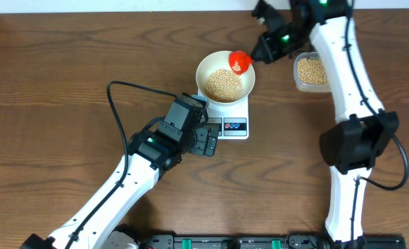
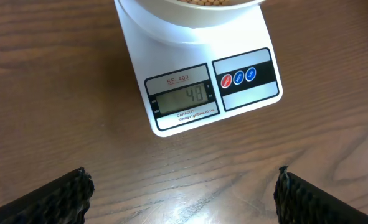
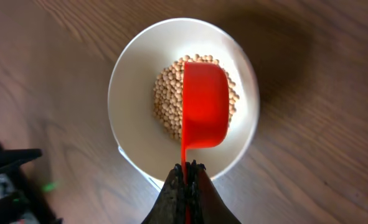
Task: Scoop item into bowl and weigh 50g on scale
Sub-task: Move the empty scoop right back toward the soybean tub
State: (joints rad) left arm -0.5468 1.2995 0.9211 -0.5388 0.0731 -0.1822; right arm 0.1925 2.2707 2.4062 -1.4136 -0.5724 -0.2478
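The white bowl sits on the scale with a pile of tan beans in its middle. My right gripper is shut on the thin handle of a red scoop, which hangs over the bowl's far right side. In the right wrist view the scoop covers part of the beans inside the bowl, below my right gripper; in the overhead view a few beans show in it. My left gripper stands wide open and empty just in front of the scale, whose display reads 48.
A clear plastic tub holding more beans stands to the right of the bowl, partly behind the right arm. The left arm's black cable loops over the wood table on the left. Black equipment lines the front edge.
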